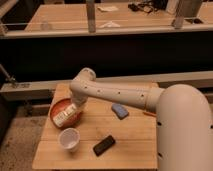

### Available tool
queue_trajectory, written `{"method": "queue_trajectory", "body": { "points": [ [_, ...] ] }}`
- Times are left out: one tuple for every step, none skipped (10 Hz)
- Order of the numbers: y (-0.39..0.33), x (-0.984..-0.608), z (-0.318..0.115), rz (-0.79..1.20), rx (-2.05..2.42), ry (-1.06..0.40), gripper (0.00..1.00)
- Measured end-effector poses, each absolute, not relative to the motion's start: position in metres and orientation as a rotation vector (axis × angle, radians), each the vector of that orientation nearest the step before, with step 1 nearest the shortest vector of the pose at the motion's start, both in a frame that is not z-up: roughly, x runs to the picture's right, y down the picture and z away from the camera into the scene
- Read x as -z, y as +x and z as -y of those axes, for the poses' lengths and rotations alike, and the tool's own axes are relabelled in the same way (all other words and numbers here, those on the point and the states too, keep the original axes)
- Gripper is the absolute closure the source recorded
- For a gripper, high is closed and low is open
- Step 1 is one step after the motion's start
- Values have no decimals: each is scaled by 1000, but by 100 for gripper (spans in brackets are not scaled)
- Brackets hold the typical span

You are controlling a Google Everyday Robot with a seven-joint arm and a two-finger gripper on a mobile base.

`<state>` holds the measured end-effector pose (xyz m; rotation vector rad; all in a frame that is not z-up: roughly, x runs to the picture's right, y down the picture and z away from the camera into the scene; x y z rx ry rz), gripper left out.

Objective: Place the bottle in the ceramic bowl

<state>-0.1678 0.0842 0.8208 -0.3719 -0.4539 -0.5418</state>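
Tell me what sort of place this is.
Probably an office or lab workspace: long wooden desks behind a metal-post rail, with papers and cables, plus a small wooden table. The claw sits over the round orange-red ceramic bowl.

Nothing here can be read as words. The bottle (65, 115), tilted across the ceramic bowl (52, 113) at the left of the frame, has a pale label with reddish-orange marks. From where I stand they are only blotches, and no letter or number comes clear. The gripper (74, 108) is at the bottle's upper end, over the bowl, with no marking I can make out. The white paper cup (69, 139), the dark flat object (104, 145) beside it and the white sheets (111, 24) on the desk at the top of the frame show no legible print either.
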Motion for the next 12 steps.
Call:
{"method": "queue_trajectory", "body": {
  "points": [
    [-168,-821,-84,453,542,-371,80],
    [-168,-820,-84,451,543,-370,80],
    [-168,-820,-84,450,543,-370,80],
    [-168,-820,-83,450,544,-369,80],
    [-168,-820,-84,449,545,-368,80],
    [-168,-820,-84,448,545,-367,80],
    [-168,-820,-83,448,546,-366,80],
    [-168,-820,-83,446,547,-366,80],
    [-168,-819,-83,445,548,-364,80],
    [-168,-819,-83,444,549,-363,80],
    [-168,-819,-83,443,550,-362,80],
    [-168,-819,-83,442,551,-361,80]
  ]
}}
